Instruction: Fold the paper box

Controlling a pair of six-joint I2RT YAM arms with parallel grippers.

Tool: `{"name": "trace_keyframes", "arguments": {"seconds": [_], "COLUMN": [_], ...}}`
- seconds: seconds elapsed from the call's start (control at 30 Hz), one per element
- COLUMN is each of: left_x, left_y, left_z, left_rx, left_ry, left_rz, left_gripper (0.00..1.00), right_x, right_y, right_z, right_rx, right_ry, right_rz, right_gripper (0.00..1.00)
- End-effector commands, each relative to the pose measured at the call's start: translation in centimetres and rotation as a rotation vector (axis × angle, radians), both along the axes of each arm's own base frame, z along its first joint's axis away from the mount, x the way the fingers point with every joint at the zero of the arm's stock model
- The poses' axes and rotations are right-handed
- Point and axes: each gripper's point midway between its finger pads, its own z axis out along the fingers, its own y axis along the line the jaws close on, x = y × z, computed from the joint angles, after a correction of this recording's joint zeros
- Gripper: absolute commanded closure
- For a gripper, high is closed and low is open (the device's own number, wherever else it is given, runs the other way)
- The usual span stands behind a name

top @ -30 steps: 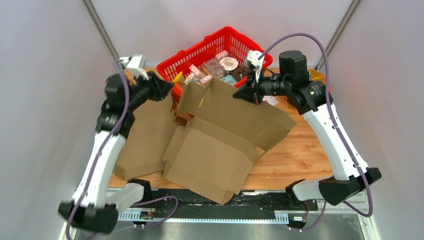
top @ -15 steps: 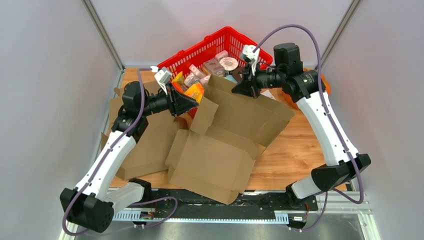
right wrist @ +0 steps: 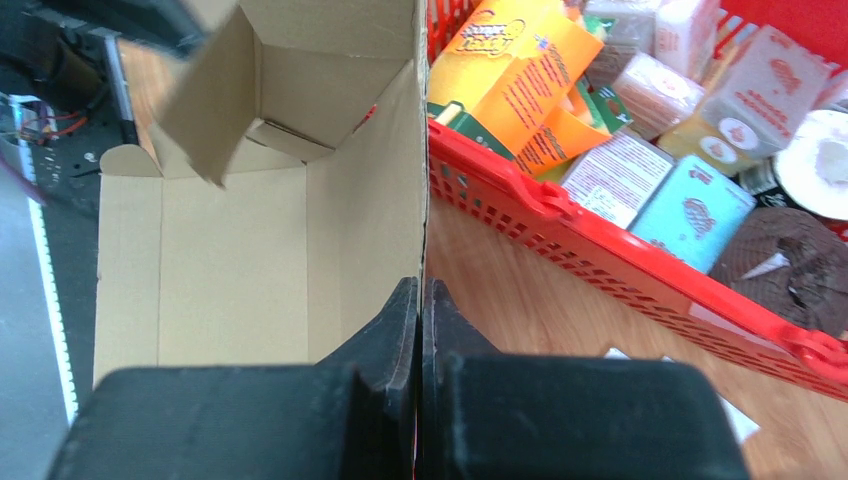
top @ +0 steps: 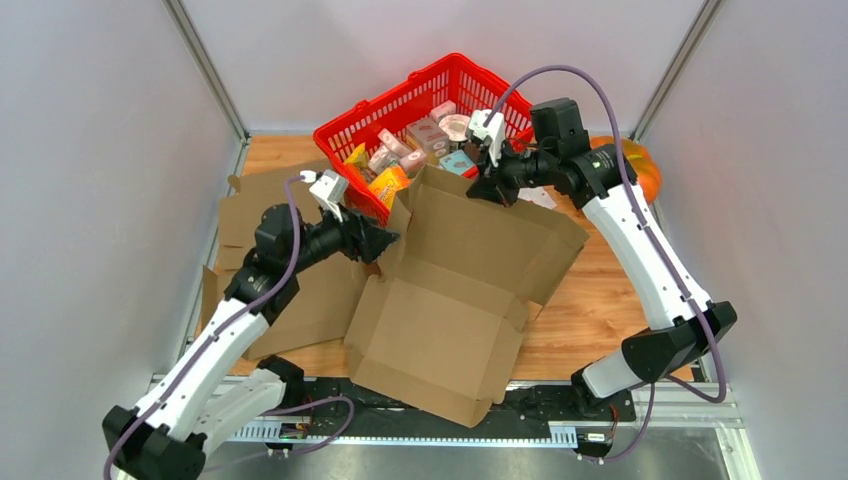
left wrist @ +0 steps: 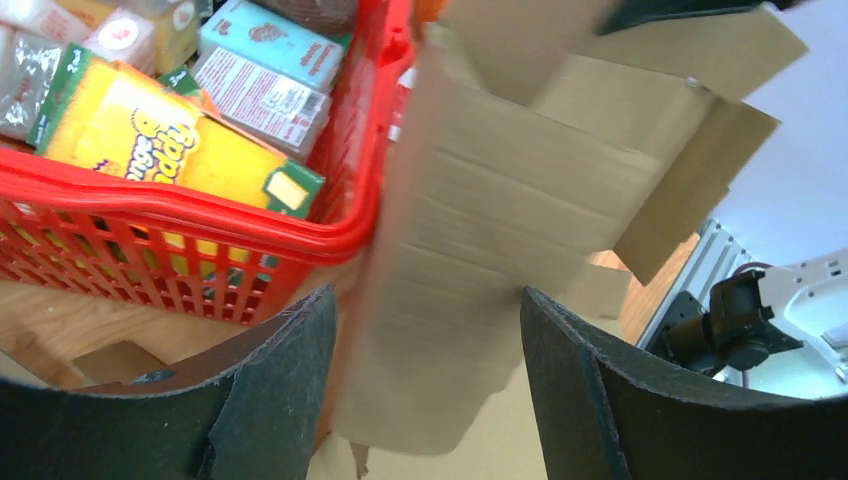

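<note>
On yellow snack pack [left wrist: 150,130]: maybe "Ripp…"; other pkg labels too blurred.

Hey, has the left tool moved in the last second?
Yes. The left tool swung right and nearer, from the red basket's left corner to a flap of the cardboard box.

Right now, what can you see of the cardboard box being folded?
The cardboard box is plain brown corrugated board, half-erected. Its base lies flat on the table, flaps spread, with the near end overhanging the front edge. Its rear wall stands upright close against the red basket, pinched at its edge by the shut right gripper. The open left gripper straddles a raised side flap without clamping it.
</note>
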Motion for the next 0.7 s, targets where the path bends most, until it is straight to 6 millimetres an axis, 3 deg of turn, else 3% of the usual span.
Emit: {"name": "trace_keyframes", "arguments": {"seconds": [0.0, 0.2, 0.5, 0.67], "left_x": [-0.3, -0.9, -0.2, 0.8], "left_y": [1.2, 0.0, -3.1, -2.0], "left_z": [1.4, 0.5, -2.0, -3.5], "left_rx": [0.007, 0.027, 0.111, 0.194], "left_ry": [-0.084, -0.084, -0.024, 0.023], "left_rz": [0.164, 0.227, 0.227, 0.334], "left_gripper": [0.24, 0.24, 0.23, 0.23], "right_x": [1.0, 0.1, 0.1, 0.1], "right_y": [-0.7, 0.3, 0.7, 0.9], "right_z": [-0.1, -2.0, -2.4, -3.0], "right_rx": [-0.074, -0.117, -0.126, -0.146], "right_ry": [-0.051, -0.088, -0.102, -0.143], "right_rz": [-0.007, 0.05, 0.052, 0.037], "right_gripper": [1.0, 1.0, 1.0, 1.0]}}
